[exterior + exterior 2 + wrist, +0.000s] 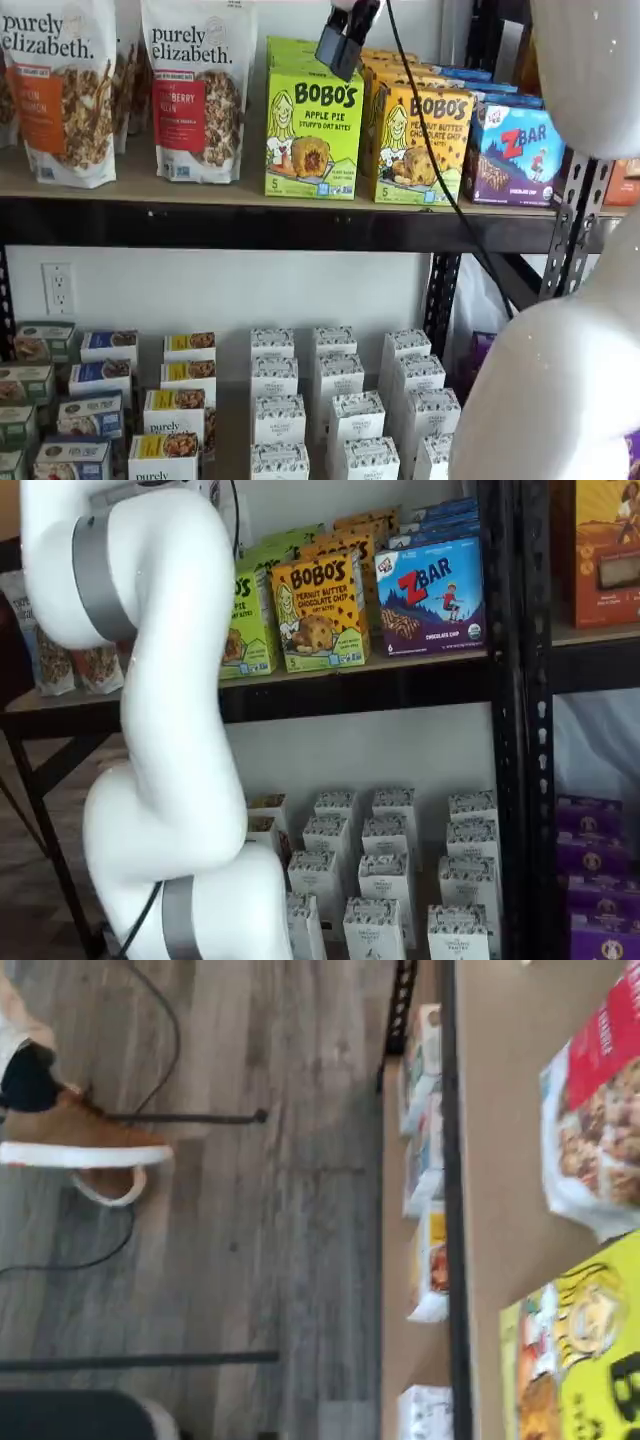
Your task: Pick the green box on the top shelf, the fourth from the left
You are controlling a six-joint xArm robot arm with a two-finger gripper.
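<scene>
The wrist view looks down past the top shelf (500,1160), a tan board with a black front rail. On it lie the green box (580,1360) and, beside it, a white bag with a red label (600,1110). Small cartons (430,1270) sit on a lower level. A brown shoe (80,1135) rests on the grey wood floor (270,1210).

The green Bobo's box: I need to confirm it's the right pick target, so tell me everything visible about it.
The green box is lime-green cardboard printed "BOBO'S Apple Pie Stuff'd Oat Bites", with a cartoon blonde girl and a filled oat bite. It stands upright at the front of the top shelf, more green boxes lined up behind it. A purely elizabeth bag stands on one side, the yellow-orange Bobo's box close on the other. The gripper hangs in front of its top, seemingly not touching.
</scene>
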